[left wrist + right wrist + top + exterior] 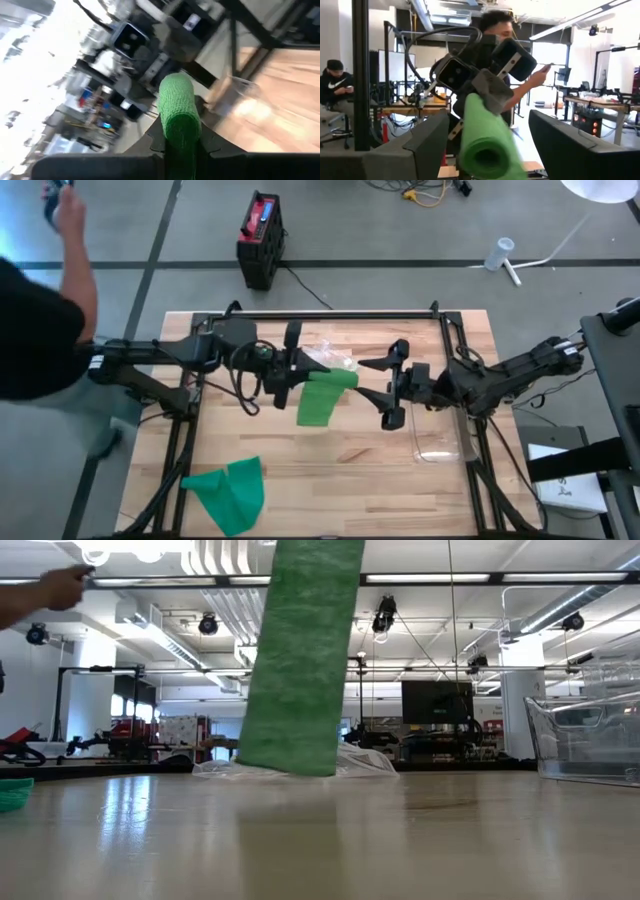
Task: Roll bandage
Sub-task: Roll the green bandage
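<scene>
A green bandage is partly wound into a roll (337, 378), held level above the table's middle. My left gripper (305, 377) is shut on it. The unrolled tail (300, 650) hangs down from the roll, and its lower end (285, 765) hangs free above the tabletop. In the right wrist view the roll's open end (485, 152) faces the camera. My right gripper (366, 380) stands open just right of the roll, one finger (427, 142) on either side of its end, apart from it. A second green bandage (228, 492) lies loose at the near left. My left gripper pinches the roll's left end (179, 132) between its two fingers (156, 142). The fingers come level from the table's left and lie along the roll, which sticks out past them toward the right. The roll is lifted clear; the tail hangs slack beneath it.
A clear plastic wrapper (332, 358) lies behind the hanging tail. At the right stands a clear plastic container (440, 438). A person (40, 320) is beside the table's left edge with an arm raised. The black frame rail (340, 314) runs along the far edge.
</scene>
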Robot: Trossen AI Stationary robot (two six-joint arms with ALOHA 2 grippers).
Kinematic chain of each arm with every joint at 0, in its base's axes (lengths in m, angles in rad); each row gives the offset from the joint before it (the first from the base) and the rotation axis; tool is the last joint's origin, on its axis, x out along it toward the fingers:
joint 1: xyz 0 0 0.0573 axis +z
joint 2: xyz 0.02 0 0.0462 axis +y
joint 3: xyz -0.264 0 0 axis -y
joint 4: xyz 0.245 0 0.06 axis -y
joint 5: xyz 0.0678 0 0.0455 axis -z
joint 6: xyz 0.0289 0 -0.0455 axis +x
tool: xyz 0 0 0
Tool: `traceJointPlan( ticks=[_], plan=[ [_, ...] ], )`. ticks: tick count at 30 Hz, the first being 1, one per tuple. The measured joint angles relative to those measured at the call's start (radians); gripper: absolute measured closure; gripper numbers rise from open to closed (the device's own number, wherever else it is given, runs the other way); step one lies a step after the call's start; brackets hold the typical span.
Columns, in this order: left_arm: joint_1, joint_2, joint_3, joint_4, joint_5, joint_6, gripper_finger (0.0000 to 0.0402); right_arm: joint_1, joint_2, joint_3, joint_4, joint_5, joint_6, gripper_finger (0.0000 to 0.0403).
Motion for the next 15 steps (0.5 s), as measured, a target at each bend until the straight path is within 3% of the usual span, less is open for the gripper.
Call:
traceJointPlan(
  ticks=[10,15],
  plan=[
    [0.0,0.0,-0.128,0.247,-0.038,0.176,0.0379,-0.026,0.005,0.063,-0.166,-0.002,0.055,0.0129],
    [0.0,0.0,-0.152,0.285,-0.038,0.224,0.0369,-0.058,0.015,0.096,-0.249,-0.048,0.106,0.0132]
  ],
)
